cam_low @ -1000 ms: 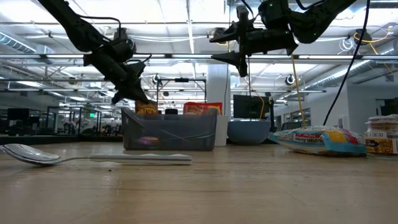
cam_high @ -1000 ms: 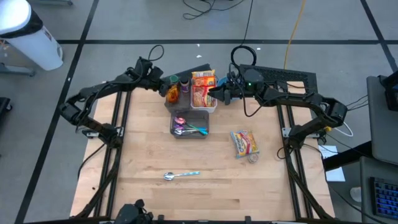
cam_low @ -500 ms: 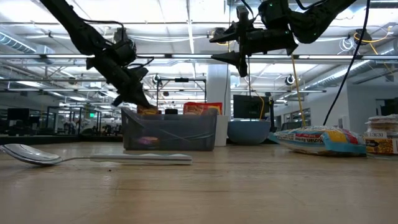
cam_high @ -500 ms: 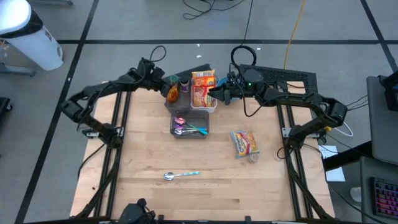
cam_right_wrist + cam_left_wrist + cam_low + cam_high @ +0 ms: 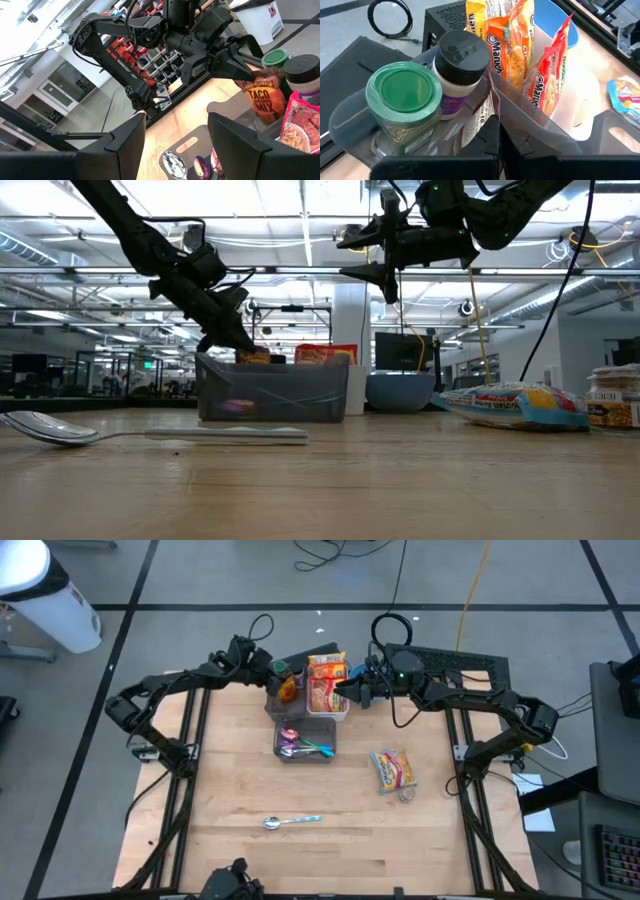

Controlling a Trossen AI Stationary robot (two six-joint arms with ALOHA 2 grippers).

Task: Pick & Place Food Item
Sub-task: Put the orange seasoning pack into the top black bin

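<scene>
Pale wood-grain table [image 5: 240, 790] on grey floor; left gripper [image 5: 239, 71] pinches crinkly taco mix packet [image 5: 263, 98] at twelve o'clock; right gripper [image 5: 342, 697] spread.

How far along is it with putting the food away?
Not done yet: noodle packs and two jars already stand in the grey bin. In hand: the left gripper, shut on a taco mix packet, holds it at that bin. The right gripper hangs open above the bin. Left: a snack bag lies on the table.
</scene>
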